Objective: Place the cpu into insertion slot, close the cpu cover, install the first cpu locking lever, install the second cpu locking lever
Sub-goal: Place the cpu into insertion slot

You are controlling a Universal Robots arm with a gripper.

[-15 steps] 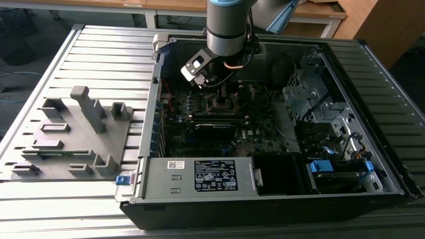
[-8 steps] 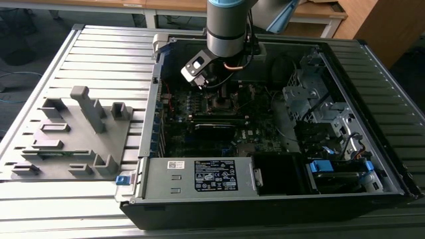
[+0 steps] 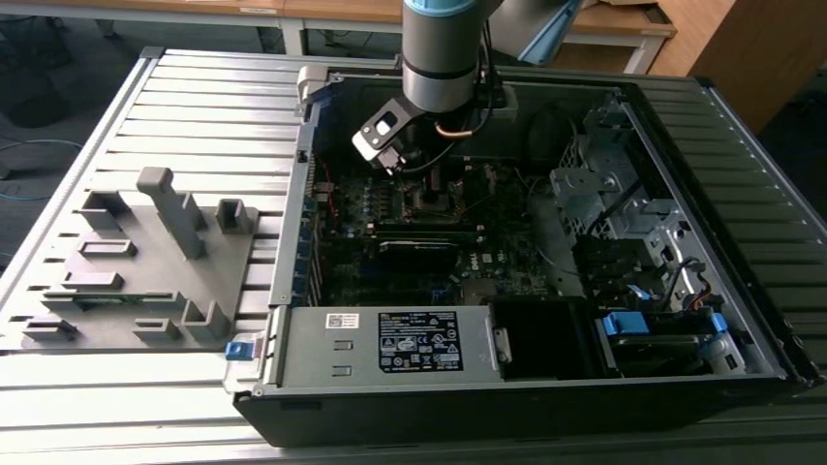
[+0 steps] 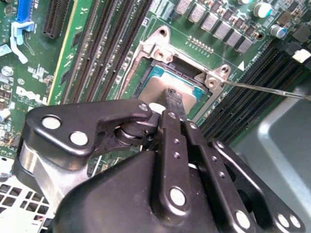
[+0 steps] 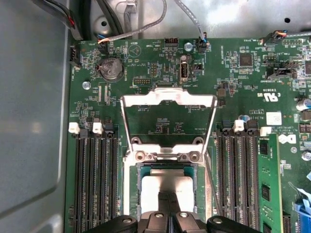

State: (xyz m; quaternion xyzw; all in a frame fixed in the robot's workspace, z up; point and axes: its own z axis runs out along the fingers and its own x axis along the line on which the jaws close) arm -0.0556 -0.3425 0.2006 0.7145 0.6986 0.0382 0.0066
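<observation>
We see memory slots (image 5: 95,179) flanking the cpu (image 5: 151,190), with the cpu cover (image 5: 167,99) standing open beyond it. Our gripper (image 5: 170,198), fingers clenched together, hangs right over the cpu's face.

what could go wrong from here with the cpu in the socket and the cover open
1. The gripper sits right over the cpu; if the chip is not fully seated, a sideways drag could nudge it askew.
2. The cpu cover stands open close by, and the locking lever juts out beside it; either could snag the gripper on a move.
</observation>
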